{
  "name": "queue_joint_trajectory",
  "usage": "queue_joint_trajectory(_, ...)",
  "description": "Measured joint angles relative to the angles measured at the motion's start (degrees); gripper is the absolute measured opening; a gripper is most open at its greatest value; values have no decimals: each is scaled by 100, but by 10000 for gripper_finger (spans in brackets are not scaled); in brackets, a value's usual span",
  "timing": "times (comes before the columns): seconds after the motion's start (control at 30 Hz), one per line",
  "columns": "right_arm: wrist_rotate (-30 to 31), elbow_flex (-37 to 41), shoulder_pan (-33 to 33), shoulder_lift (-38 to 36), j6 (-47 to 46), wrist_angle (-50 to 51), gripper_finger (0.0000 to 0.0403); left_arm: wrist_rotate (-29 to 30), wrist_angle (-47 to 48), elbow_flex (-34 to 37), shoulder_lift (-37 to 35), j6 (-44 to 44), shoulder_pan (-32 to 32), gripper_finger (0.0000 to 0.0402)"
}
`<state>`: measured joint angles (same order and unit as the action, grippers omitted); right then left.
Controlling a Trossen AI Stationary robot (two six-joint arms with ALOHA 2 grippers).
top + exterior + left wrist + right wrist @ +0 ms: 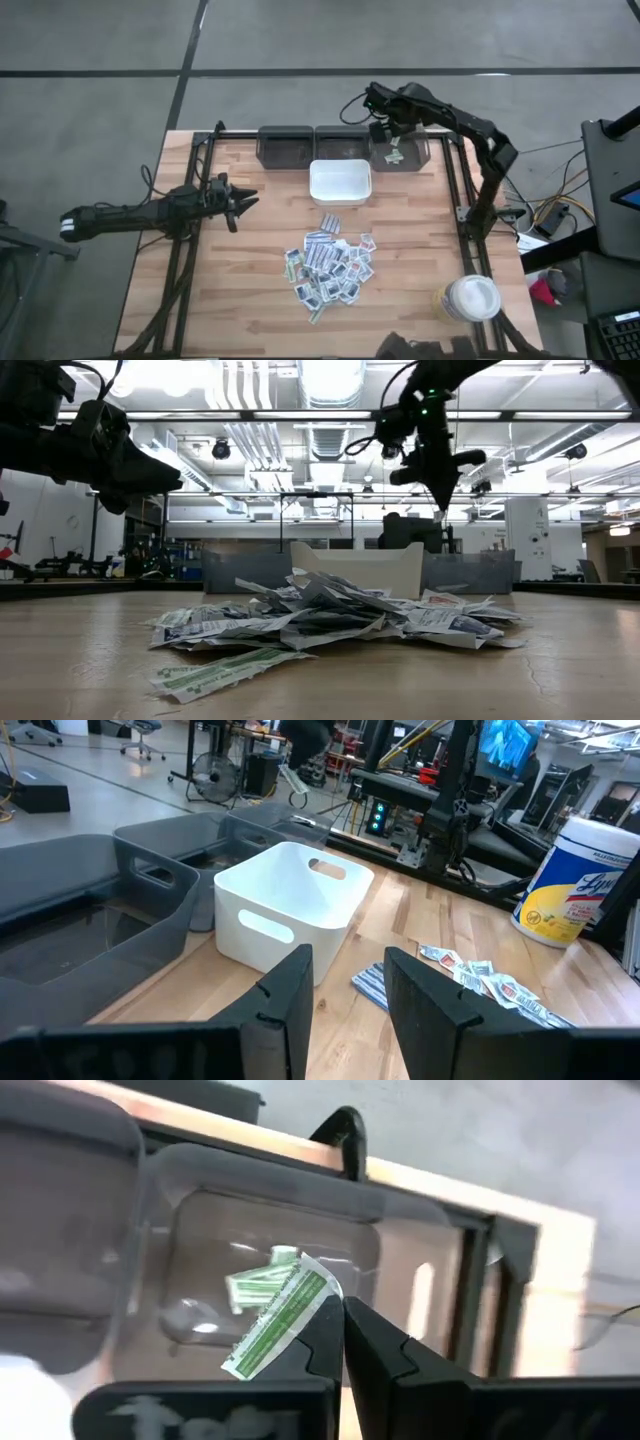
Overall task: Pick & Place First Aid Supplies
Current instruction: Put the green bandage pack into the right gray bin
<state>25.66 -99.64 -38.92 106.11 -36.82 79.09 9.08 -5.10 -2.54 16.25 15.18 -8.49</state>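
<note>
Over the far-right grey bin (401,150), the right gripper (343,1312) pinches a green-printed packet (280,1318), ready to drop; next, its fingers must part. Left gripper (345,995) waits spread; the pile of packets (329,266) lies mid-table.

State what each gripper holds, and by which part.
The right gripper pinches a green-printed packet by one end, above the rightmost grey bin. The left gripper is open, holding nothing.

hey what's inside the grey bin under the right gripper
Green-printed packets lie on the floor of the grey bin. The right gripper, shut on another green-striped packet, hangs above it; that packet and the fingers cover part of the floor.
</note>
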Motion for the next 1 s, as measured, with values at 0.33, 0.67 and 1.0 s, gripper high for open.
queue_joint_trajectory(0.33, 138, -1499, -189, 1433, 2304, 1040, 8, -2, 2, 2, 2, 0, 1, 120)
queue_joint_trajectory(0.67, 93, -1349, -187, 1846, 2280, 1100, 8, -1, 2, 2, 0, 0, 0, 120)
queue_joint_trajectory(1.0, 84, -601, -187, 1846, 1602, 1058, 8, 1, 0, 0, 0, 0, 1, 119)
